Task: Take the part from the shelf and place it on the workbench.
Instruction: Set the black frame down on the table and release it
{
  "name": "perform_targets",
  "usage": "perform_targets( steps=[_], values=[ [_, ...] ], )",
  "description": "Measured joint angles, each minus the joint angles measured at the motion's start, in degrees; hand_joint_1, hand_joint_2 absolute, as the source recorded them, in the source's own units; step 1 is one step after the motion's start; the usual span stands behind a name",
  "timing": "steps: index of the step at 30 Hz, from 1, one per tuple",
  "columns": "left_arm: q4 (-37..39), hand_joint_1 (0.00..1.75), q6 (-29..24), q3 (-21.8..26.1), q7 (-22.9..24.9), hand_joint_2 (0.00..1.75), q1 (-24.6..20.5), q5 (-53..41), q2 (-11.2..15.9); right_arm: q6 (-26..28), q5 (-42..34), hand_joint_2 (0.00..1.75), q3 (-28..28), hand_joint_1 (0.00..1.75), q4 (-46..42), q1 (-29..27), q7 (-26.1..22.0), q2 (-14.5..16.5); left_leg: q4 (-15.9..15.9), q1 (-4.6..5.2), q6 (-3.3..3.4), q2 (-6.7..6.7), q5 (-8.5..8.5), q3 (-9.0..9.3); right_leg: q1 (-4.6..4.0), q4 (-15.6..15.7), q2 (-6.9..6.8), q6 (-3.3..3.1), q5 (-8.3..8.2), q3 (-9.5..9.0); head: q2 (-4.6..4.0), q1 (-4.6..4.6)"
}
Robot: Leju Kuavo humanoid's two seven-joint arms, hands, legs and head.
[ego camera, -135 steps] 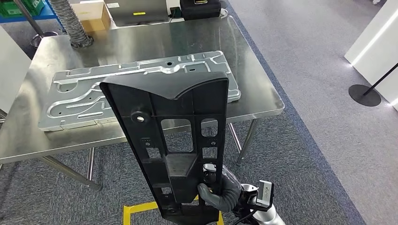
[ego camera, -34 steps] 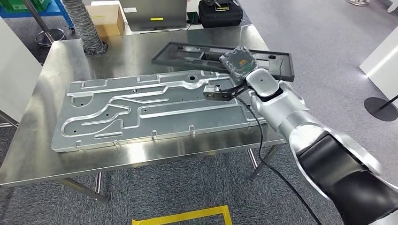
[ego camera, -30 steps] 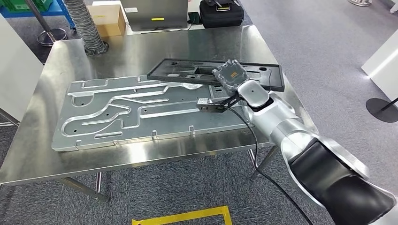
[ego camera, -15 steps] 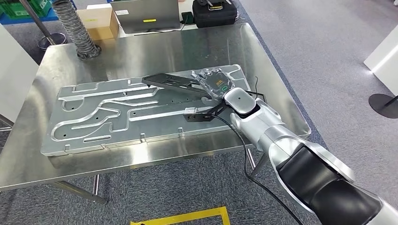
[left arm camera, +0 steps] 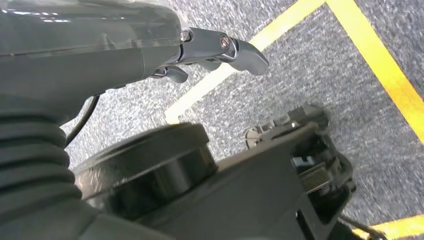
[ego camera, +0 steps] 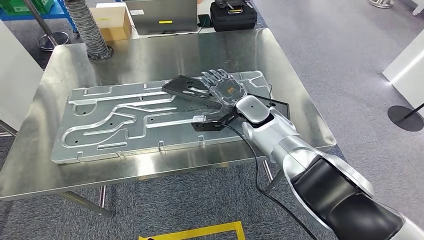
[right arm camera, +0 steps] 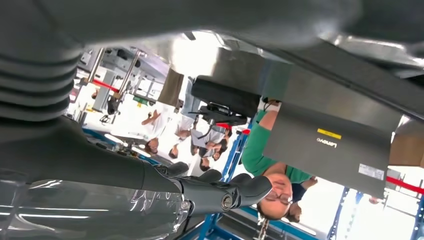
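The black part [ego camera: 192, 89] is seen lying on the worktop [ego camera: 150, 50], resting across the far right portion of the large metal plate [ego camera: 125, 120], with its right end reaching the bare steel beyond the plate's edge. The right hand [ego camera: 225, 90] is laid flat on top of the part, palm down; its fingers [ego camera: 212, 76] are stretched out and spread, and nothing is gripped. The left hand [left arm camera: 150, 45] is seen hanging over grey carpet crossed by yellow tape [left arm camera: 370, 55]; its fingers [left arm camera: 235, 47] are held out with nothing in them. Beyond the worktop a laptop [ego camera: 160, 15], a black bag [ego camera: 232, 15], a cardboard box [ego camera: 115, 22] and a ribbed hose [ego camera: 90, 30] are seen.
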State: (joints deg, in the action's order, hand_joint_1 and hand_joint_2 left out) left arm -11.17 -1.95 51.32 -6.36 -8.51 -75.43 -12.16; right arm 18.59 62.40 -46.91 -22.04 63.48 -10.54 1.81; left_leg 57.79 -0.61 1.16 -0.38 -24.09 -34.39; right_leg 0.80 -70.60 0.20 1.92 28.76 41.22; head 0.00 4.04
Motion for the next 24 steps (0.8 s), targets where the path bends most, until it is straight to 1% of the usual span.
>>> perform_targets(
  steps=[1,2,3,4,5,7,8,9,10,11,12,13,14,15,16,17,18,19,20,22,23,24],
  values=[
    [0.00,0.00,0.05,0.00,-0.02,0.00,0.00,0.02,-0.01,0.01,-0.03,0.00,0.15,0.00,-0.01,0.06,-0.01,0.00,0.15,0.00,-0.14,-0.04,-0.11,-0.01,0.04,4.16,-0.05,-0.12,-1.92,-2.01,0.00,0.00],
    [0.00,0.00,0.11,0.00,-0.04,0.00,-0.02,0.03,-0.01,0.02,-0.05,0.00,0.28,0.00,-0.02,0.16,-0.02,0.02,0.37,0.10,-0.35,-0.07,-0.25,-0.08,-0.06,7.92,-0.09,-0.32,-3.30,-3.86,0.00,0.01],
    [0.00,0.00,0.20,0.01,-0.05,0.00,-0.04,0.08,-0.01,0.02,-0.07,0.00,0.40,0.00,-0.03,0.23,-0.03,0.05,0.52,0.19,-0.59,-0.09,-0.36,-0.16,-0.17,10.52,-0.11,-0.56,-4.07,-5.09,0.00,0.01],
    [0.00,0.00,0.29,0.01,-0.07,0.00,-0.06,0.13,0.00,0.01,-0.08,0.00,0.51,0.00,-0.04,0.24,-0.04,0.09,0.60,0.27,-0.85,-0.10,-0.43,-0.23,-0.32,11.78,-0.10,-0.82,-4.21,-5.65,0.00,0.01],
    [0.00,0.00,0.41,0.02,-0.07,0.00,-0.07,0.21,0.01,0.01,-0.03,0.00,0.64,0.00,-0.04,0.22,-0.05,0.11,0.58,0.33,-1.12,-0.09,-0.43,-0.26,-0.49,11.90,-0.06,-1.09,-4.11,-5.69,0.00,0.02],
    [0.00,0.00,0.58,0.04,0.00,0.00,-0.05,0.37,0.02,0.01,0.16,0.00,0.92,0.00,-0.06,0.18,-0.01,0.11,0.69,0.28,-1.69,-0.06,-0.68,-0.24,-0.34,12.21,-0.04,-1.75,-4.29,-5.79,0.00,0.02],
    [0.00,0.00,0.64,0.05,0.04,0.00,-0.04,0.45,0.03,0.00,0.31,0.00,1.03,0.00,-0.06,0.21,0.03,0.16,1.60,0.23,-1.97,-0.02,-1.41,-0.58,-0.20,12.44,-0.05,-2.12,-4.42,-5.91,0.00,0.02],
    [0.00,0.00,0.65,0.07,0.09,0.00,-0.03,0.51,0.04,-0.02,0.42,0.00,1.10,0.00,-0.07,0.24,0.09,0.25,3.68,0.18,-2.21,0.00,-2.75,-1.44,-0.05,12.67,-0.07,-2.45,-4.55,-6.03,0.00,0.02],
    [0.00,0.00,0.65,0.09,0.11,0.00,-0.02,0.57,0.05,-0.04,0.54,0.00,1.13,0.00,-0.08,0.22,0.17,0.34,6.97,0.07,-2.39,0.03,-4.60,-2.87,-0.05,12.76,-0.09,-2.67,-4.60,-6.09,0.00,0.02],
    [0.00,0.00,0.65,0.11,0.15,0.00,-0.01,0.66,0.05,-0.09,0.65,0.00,1.15,0.00,-0.08,0.17,0.28,0.42,10.96,0.02,-2.55,0.05,-6.52,-4.68,-0.08,12.76,-0.10,-2.82,-4.60,-6.09,0.00,0.02],
    [0.00,0.00,0.64,0.14,0.19,0.00,0.03,0.73,0.05,-0.16,0.77,0.00,1.18,0.00,-0.07,0.05,0.44,0.45,14.57,-0.02,-2.67,0.05,-7.90,-6.36,-0.12,12.74,-0.12,-2.86,-4.59,-6.08,0.00,0.02],
    [0.00,0.00,0.62,0.19,0.22,0.00,0.08,0.80,0.07,-0.25,0.92,0.00,1.21,0.00,-0.07,-0.07,0.58,0.46,16.67,-0.04,-2.75,0.05,-8.31,-7.38,-0.15,12.70,-0.14,-2.88,-4.58,-6.07,0.00,0.02],
    [0.00,0.00,0.61,0.23,0.25,0.00,0.13,0.84,0.08,-0.33,1.04,0.00,1.27,0.00,-0.07,-0.16,0.71,0.48,16.55,-0.05,-2.78,0.05,-7.57,-7.36,-0.14,12.64,-0.15,-2.86,-4.56,-6.07,0.00,0.02],
    [0.00,0.00,0.60,0.28,0.26,0.00,0.16,0.88,0.10,-0.39,1.14,0.00,1.36,0.00,-0.07,-0.20,0.81,0.51,14.16,-0.07,-2.73,0.06,-5.84,-6.23,-0.13,12.56,-0.14,-2.79,-4.51,-6.09,0.00,0.02],
    [0.00,0.00,0.59,0.32,0.26,0.00,0.15,0.92,0.12,-0.43,1.20,0.00,1.46,0.00,-0.07,-0.19,0.85,0.56,10.21,-0.10,-2.61,0.07,-3.68,-4.34,-0.12,12.42,-0.11,-2.66,-4.43,-6.10,0.00,0.02],
    [0.00,0.00,0.59,0.36,0.26,0.00,0.12,0.96,0.13,-0.44,1.21,0.00,1.58,0.00,-0.08,-0.16,0.89,0.61,6.29,-0.04,-2.43,0.06,-2.10,-2.39,-0.22,12.23,-0.07,-2.45,-4.32,-6.04,0.00,0.02],
    [0.00,0.00,0.59,0.39,0.27,0.00,0.09,0.99,0.13,-0.46,1.22,0.00,1.71,0.00,-0.08,-0.14,0.93,0.65,3.29,0.02,-2.20,0.04,-1.13,-0.96,-0.32,12.05,-0.02,-2.19,-4.26,-5.92,0.00,0.02],
    [0.00,0.00,0.59,0.42,0.27,0.00,0.09,1.01,0.13,-0.53,1.24,0.00,1.81,0.00,-0.08,-0.14,0.95,0.67,1.64,0.08,-1.96,0.01,-0.82,-0.25,-0.41,11.92,0.01,-1.90,-4.27,-5.76,0.00,0.02],
    [0.00,0.00,0.59,0.44,0.28,0.00,0.12,1.03,0.13,-0.67,1.27,0.00,1.89,0.00,-0.08,-0.15,1.00,0.68,1.24,0.18,-1.71,-0.05,-0.97,-0.14,-0.49,11.91,0.02,-1.59,-4.36,-5.61,0.00,0.02],
    [0.00,0.00,0.58,0.48,0.28,0.00,0.18,1.05,0.13,-0.98,1.41,0.00,2.02,0.00,-0.07,-0.16,1.27,0.67,0.87,0.09,-0.96,-0.08,-0.59,-0.29,-0.38,11.89,-0.01,-0.92,-4.39,-5.46,0.00,0.02],
    [0.00,0.00,0.57,0.50,0.28,0.00,0.17,1.06,0.13,-1.09,1.50,0.00,2.13,0.00,-0.07,-0.14,1.49,0.67,0.66,0.03,-0.56,-0.06,-0.35,-0.29,-0.29,11.31,-0.04,-0.60,-3.80,-5.21,0.00,0.02],
    [0.00,0.00,0.57,0.52,0.27,0.00,0.15,1.07,0.13,-1.13,1.59,0.00,2.25,0.00,-0.06,-0.13,1.69,0.66,0.44,-0.05,-0.20,-0.01,-0.12,-0.30,-0.20,9.71,-0.05,-0.32,-2.57,-4.55,0.00,0.02]
  ],
)
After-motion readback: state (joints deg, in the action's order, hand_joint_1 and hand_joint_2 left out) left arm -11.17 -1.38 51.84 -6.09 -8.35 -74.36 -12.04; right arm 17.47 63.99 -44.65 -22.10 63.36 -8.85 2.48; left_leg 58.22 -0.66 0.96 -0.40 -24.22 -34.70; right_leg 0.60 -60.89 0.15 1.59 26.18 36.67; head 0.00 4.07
